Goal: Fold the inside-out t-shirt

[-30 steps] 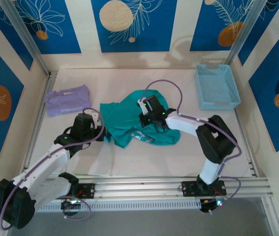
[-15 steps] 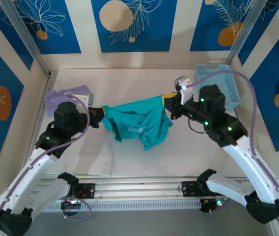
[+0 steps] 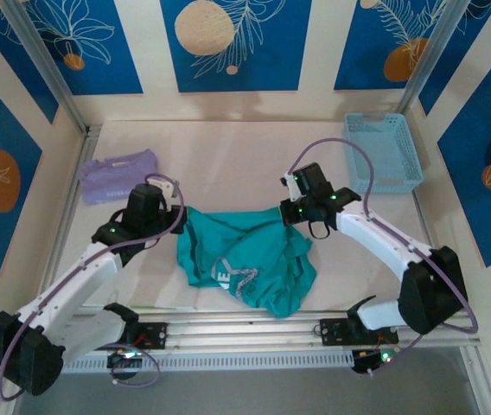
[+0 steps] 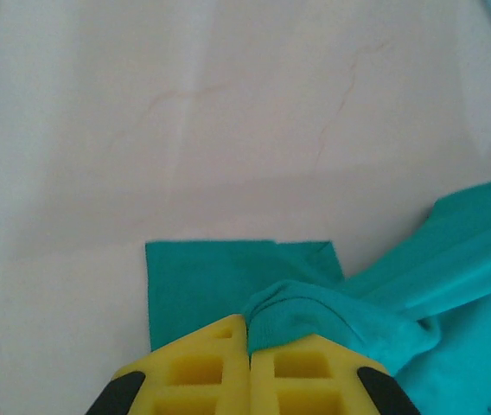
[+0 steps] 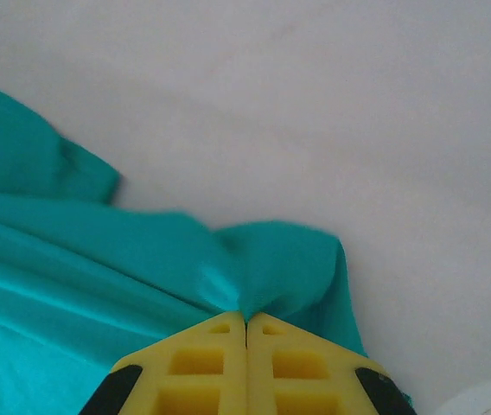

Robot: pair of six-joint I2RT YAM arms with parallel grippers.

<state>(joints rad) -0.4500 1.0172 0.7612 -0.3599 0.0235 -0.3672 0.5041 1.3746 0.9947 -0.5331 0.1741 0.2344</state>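
1 rumpled teal t-shirt (image 3: 267, 255), pale print (image 3: 232, 277)

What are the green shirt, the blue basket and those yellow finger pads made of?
Shirt: soft matte knit, likely cotton; it drapes and creases. Basket: looks like rigid plastic, with lattice walls. Pads: probably matte foam or rubber, moulded in square cells.

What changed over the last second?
Both arms pulled the bunched t-shirt taut between them, then drew it toward the near edge, where it now lies more spread on the table. Left gripper and right gripper stay shut on its far edge. Lavender garment and blue basket unmoved.
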